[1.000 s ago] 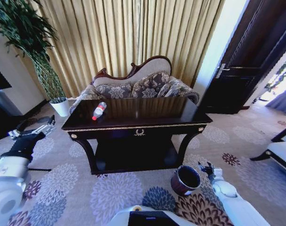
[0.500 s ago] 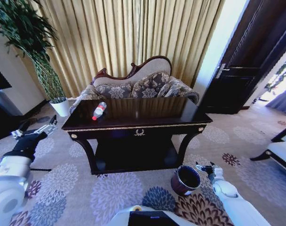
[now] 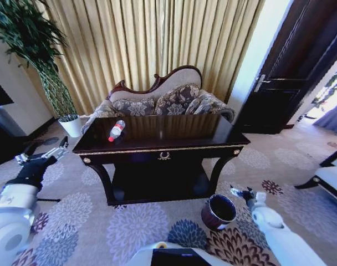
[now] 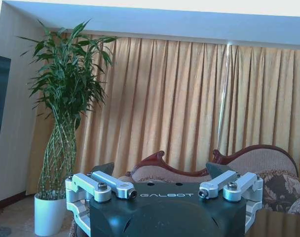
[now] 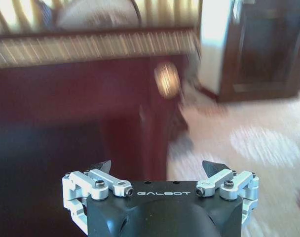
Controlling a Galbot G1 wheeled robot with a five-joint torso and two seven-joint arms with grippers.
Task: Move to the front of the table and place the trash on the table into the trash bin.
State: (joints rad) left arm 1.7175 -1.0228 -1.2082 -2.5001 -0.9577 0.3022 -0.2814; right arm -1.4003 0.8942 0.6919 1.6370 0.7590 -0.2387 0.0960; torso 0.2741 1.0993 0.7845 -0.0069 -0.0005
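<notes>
Dark glossy wooden surface (image 3: pixel 174 133) with gold emblem on front drawer, curved legs, lower shelf. Clear plastic bottle (image 3: pixel 116 131) with red cap and red-white label lies on its side near the top's left end, cap toward the front edge. Round dark maroon trash bin (image 3: pixel 219 211), black inside, upright on carpet by the front right leg.

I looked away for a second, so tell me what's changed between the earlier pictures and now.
Little has changed. The right pincer, low beside the bin, has lifted clearly and edged toward the table. The left pincer has dipped a touch at the table's left end. Both are open and empty. The bottle lies where it was on the table, and the bin has stayed put.
</notes>
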